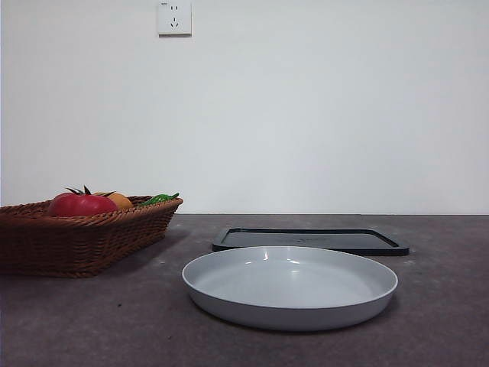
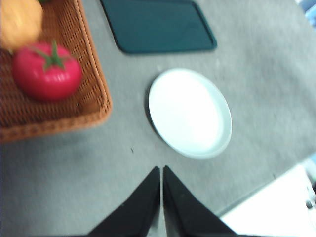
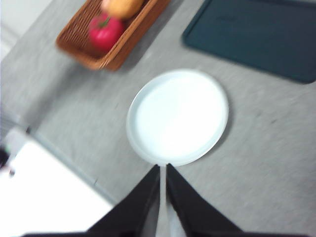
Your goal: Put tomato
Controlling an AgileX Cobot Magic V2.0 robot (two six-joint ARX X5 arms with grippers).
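Observation:
The red tomato [image 1: 81, 204] with a dark green stem lies in a brown wicker basket [image 1: 46, 237] at the table's left. It also shows in the left wrist view [image 2: 47, 72] and the right wrist view [image 3: 104, 31]. A round white plate [image 1: 290, 287] sits empty in the middle of the table, seen too in the left wrist view [image 2: 190, 112] and the right wrist view [image 3: 177, 116]. My left gripper [image 2: 161, 170] is shut and empty, high above the table near the plate and basket. My right gripper [image 3: 163, 168] is shut and empty, high above the plate's near rim. Neither shows in the front view.
An orange-brown fruit [image 1: 120, 200] and a green item [image 1: 159, 199] lie in the basket beside the tomato. A dark flat tray [image 1: 309, 239] lies behind the plate. The table's edge and white floor show in the left wrist view [image 2: 276, 212] and the right wrist view [image 3: 44, 197].

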